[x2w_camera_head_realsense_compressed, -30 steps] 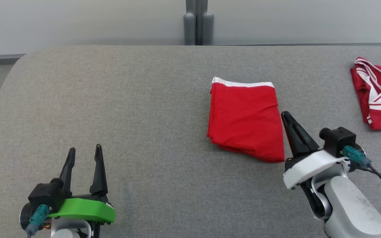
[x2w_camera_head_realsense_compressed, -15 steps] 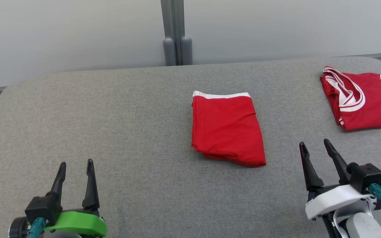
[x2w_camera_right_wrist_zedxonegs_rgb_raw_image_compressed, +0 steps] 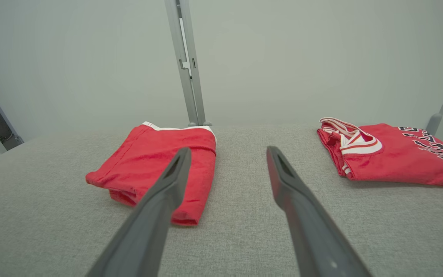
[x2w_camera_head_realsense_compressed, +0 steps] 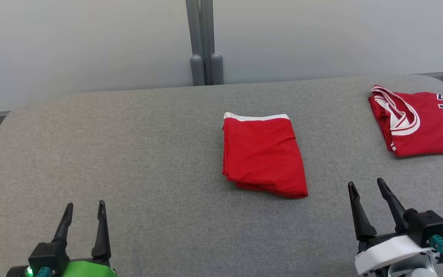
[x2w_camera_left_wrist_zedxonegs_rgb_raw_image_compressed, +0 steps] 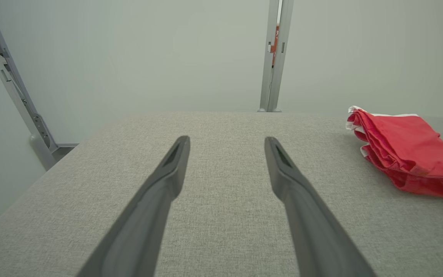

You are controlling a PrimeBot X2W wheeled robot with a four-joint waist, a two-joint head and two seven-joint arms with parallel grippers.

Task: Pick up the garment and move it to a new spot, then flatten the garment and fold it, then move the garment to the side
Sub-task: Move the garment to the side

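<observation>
Red garment (x2w_camera_head_realsense_compressed: 263, 154) lay folded on the grey surface (x2w_camera_head_realsense_compressed: 129, 154), a bit in front of the grey post (x2w_camera_head_realsense_compressed: 202, 42). Left hand (x2w_camera_head_realsense_compressed: 85, 204) and right hand (x2w_camera_head_realsense_compressed: 365, 182) were both spread wide, holding nothing, well short of the post, one off to each side.

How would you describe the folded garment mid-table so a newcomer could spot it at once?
Start at the grey table; near its middle lies a folded red garment. Unlike the lettered red jersey far right, it is plain with one white band.
</observation>
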